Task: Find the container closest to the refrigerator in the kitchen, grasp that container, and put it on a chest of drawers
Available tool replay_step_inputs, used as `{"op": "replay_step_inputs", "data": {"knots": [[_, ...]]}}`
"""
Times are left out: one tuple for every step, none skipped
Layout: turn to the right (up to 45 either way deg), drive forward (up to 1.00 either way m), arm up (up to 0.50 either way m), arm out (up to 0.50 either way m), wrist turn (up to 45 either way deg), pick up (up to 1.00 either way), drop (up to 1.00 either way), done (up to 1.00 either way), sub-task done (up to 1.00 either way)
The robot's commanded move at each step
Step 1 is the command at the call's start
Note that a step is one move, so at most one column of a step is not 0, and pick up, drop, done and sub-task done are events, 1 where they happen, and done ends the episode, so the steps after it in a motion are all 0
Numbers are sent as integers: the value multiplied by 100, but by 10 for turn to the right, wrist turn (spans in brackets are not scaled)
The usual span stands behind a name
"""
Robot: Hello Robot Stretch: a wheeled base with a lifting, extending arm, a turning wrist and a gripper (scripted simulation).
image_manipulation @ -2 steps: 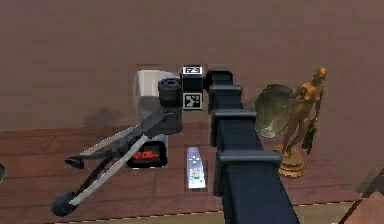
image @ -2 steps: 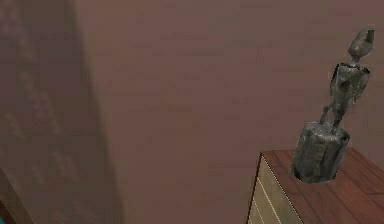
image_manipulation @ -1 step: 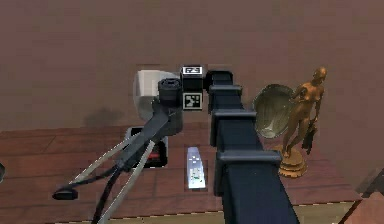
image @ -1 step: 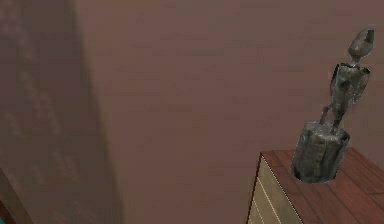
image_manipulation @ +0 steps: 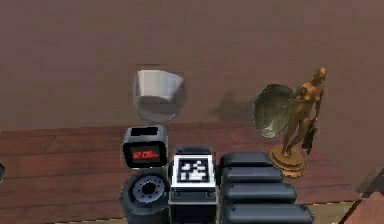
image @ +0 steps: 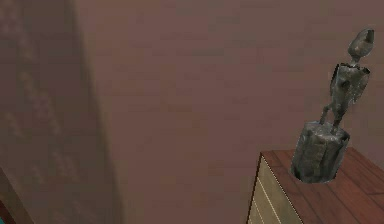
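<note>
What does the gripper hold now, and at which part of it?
It cannot be told. The gripper ends close to a clock and a pale bowl at the wooden top.

I count 2 statues: grey statue, bronze statue | 1 alarm clock | 1 glass bowl | 1 chest of drawers

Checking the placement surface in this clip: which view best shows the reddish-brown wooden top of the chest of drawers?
The arm side view: the reddish-brown wooden top spans its width, bearing a bronze statue. The forward view gives one corner, with pale drawer fronts, under a grey stone statue.
</note>
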Motion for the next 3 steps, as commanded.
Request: {"op": "replay_step_inputs", "data": {"knots": [[0, 0, 0, 30, 0, 0, 0, 0, 0], [0, 0, 0, 0, 450, 0, 0, 0, 0], [0, 0, 0, 0, 450, 0, 0, 0, 0]]}}
